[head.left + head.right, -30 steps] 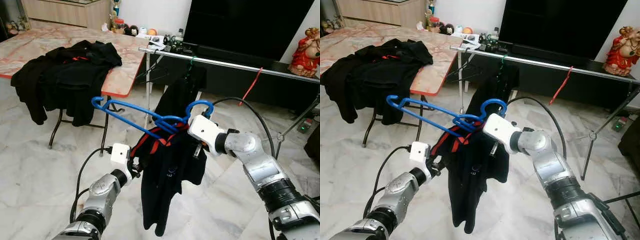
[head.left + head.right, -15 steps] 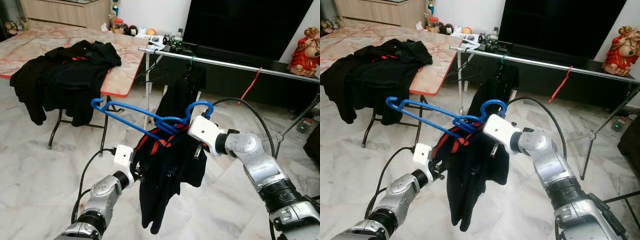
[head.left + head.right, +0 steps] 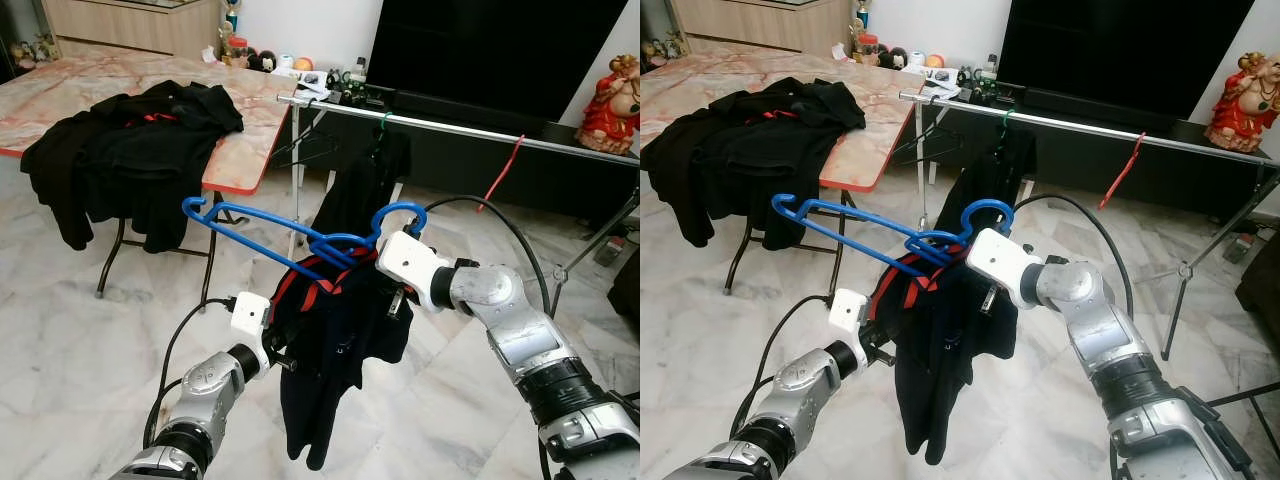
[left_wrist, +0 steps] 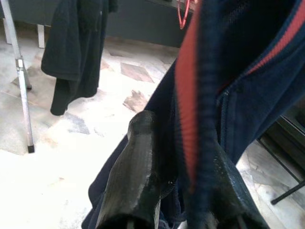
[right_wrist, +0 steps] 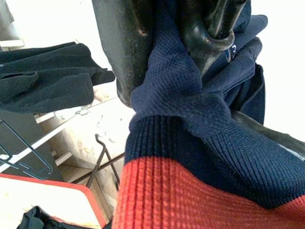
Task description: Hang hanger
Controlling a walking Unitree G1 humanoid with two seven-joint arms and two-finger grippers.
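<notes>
Above a pale marble floor (image 3: 70,330), both silver arms reach forward and inward, meeting at a navy shirt (image 3: 335,360) with red ribbed trim that droops from a blue plastic hanger (image 3: 300,235). The right gripper (image 5: 171,57), its arm bent at the elbow, has its black fingers clamped on the knit fabric just below the hanger's hook. The left gripper (image 4: 178,191), raised from below, has its rubbery fingers open around the shirt's red-edged fold. The hanger tilts, one end jutting free toward a marble-topped table (image 3: 240,160) heaped with black clothes (image 3: 140,150). Behind stands a metal rail (image 3: 450,128), well apart, carrying a dark garment (image 3: 365,185).
</notes>
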